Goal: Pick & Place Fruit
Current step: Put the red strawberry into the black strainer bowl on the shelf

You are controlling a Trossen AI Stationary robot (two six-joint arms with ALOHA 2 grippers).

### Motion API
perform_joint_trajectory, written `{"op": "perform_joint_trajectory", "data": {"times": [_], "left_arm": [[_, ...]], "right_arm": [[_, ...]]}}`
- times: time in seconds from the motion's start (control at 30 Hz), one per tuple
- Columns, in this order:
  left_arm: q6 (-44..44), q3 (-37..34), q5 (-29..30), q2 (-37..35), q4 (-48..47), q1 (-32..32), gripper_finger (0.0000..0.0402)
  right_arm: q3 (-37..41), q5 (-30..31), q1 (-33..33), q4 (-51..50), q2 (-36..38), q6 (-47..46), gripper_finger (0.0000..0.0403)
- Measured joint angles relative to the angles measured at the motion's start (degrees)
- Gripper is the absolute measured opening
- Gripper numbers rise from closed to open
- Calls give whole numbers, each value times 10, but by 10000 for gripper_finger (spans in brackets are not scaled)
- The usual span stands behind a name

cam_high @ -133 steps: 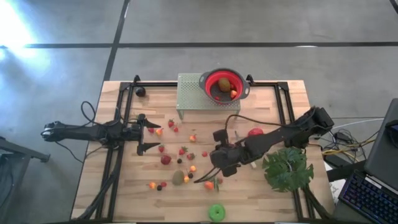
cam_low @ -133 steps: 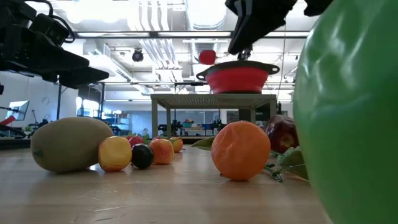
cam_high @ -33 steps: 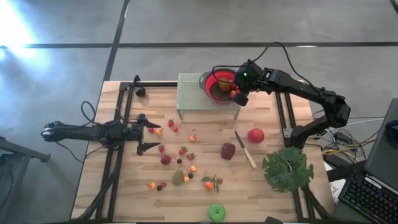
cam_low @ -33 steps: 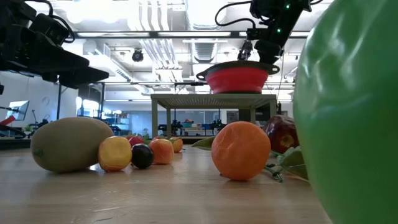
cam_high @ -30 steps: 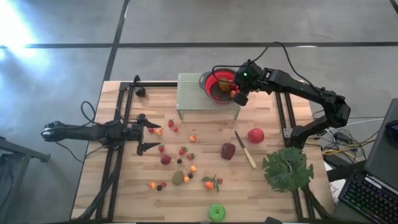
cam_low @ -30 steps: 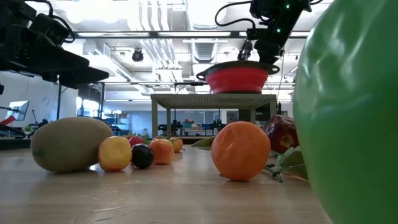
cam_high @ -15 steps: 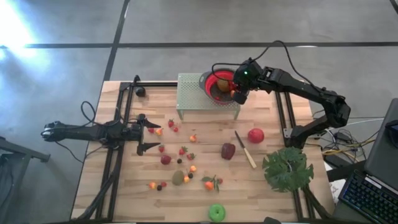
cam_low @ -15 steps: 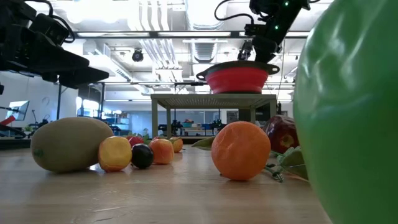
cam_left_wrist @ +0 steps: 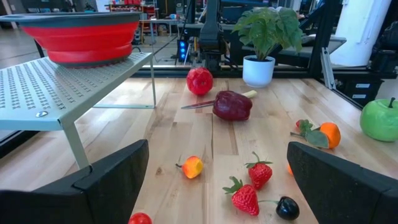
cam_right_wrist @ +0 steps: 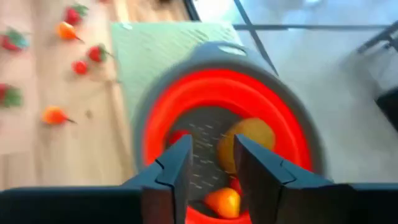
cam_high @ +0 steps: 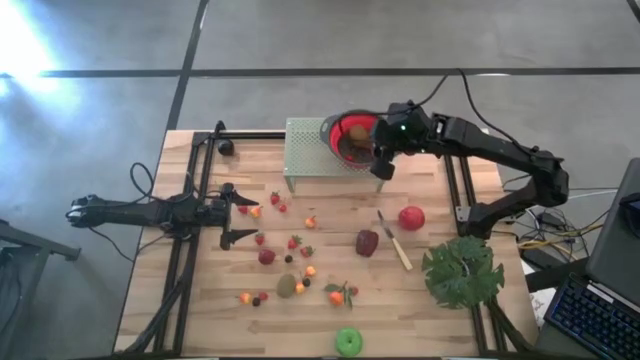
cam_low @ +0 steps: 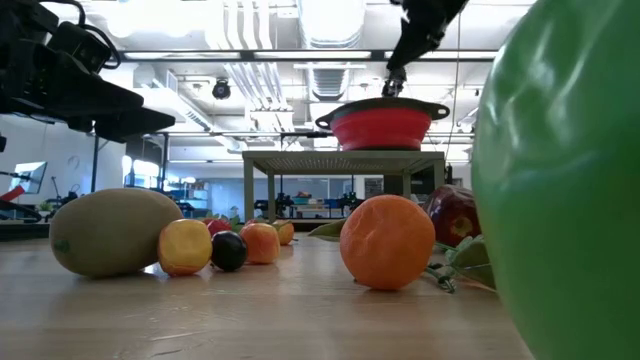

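Observation:
A red bowl with a grey rim (cam_high: 352,137) stands on a pale green perforated stand (cam_high: 310,150). It holds a brown kiwi (cam_right_wrist: 247,139), an orange piece (cam_right_wrist: 224,200) and something red. My right gripper (cam_high: 383,163) hangs open and empty above the bowl's near right rim (cam_right_wrist: 212,167). Small fruits lie on the wooden table: strawberries (cam_high: 294,242), a kiwi (cam_high: 287,286), an orange (cam_high: 337,296), a maroon fruit (cam_high: 367,242), a red apple (cam_high: 411,217) and a green apple (cam_high: 348,341). My left gripper (cam_high: 242,215) waits open at the table's left, above the boards (cam_left_wrist: 217,186).
A slim knife (cam_high: 394,240) lies between the maroon fruit and the red apple. A green potted plant stands at the table's right near corner. Black frame rails (cam_high: 200,190) run along both sides. A dark berry (cam_high: 227,148) sits at the far left.
My right gripper has risen from over the middle of the table and moved forward to the bowl. The fruits on the table and my left arm have stayed where they were.

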State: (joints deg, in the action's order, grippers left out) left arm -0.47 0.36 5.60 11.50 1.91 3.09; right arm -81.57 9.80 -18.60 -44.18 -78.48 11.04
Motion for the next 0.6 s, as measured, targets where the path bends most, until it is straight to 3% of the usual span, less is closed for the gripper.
{"op": "perform_joint_trajectory", "data": {"times": [0.6], "left_arm": [[0,0,0,0,0,0,388]], "right_arm": [[-6,-4,231,1,-20,-52,20]]}}
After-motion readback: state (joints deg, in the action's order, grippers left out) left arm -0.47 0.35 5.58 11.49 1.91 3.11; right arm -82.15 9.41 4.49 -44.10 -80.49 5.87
